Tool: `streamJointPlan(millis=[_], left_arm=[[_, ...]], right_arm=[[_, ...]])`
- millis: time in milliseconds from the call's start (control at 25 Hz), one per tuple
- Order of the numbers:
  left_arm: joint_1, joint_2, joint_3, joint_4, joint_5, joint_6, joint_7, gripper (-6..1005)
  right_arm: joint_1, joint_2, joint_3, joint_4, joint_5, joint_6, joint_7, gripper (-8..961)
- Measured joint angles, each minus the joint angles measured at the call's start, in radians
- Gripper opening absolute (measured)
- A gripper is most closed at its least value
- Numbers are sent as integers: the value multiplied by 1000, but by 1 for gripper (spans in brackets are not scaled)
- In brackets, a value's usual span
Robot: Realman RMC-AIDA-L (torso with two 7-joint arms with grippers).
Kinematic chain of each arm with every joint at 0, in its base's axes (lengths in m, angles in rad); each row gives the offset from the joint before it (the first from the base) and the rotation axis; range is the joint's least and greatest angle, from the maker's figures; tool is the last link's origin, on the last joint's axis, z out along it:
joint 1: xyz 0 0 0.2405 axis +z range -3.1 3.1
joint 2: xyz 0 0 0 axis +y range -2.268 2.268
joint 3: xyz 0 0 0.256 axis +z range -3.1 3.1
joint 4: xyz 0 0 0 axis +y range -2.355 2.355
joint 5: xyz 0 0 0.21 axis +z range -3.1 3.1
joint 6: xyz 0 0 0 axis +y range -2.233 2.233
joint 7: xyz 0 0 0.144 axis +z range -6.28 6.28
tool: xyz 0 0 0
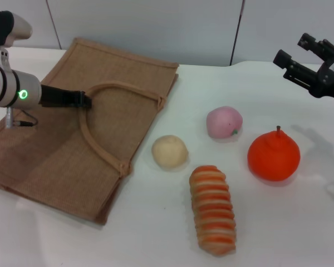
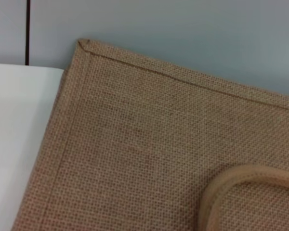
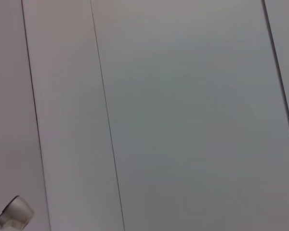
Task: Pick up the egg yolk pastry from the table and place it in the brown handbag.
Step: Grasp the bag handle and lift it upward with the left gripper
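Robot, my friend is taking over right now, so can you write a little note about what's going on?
Left gripper: low over the brown handbag, at its handle loop; jaws look shut on it.
Right gripper: raised at the far right, jaws open, empty.
Egg yolk pastry: on the table beside the bag's opening edge, untouched.
Done: nothing placed yet.
Left: grasp the pastry and put it in the bag.
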Motion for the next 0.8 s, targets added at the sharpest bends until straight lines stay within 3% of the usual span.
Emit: streamJointPlan(millis=[360,560,800], left_arm=[[0,-2,0,0,0,1,11,148],[0,-16,-5,10,-19,2,50,121],[25,-32,-10,46,-188,-60,165,121]], right_arm=[[1,0,0,0,0,0,0,876],[-2,0,0,0,0,0,0,876],[-9,-1,0,0,-1,2,0,876]])
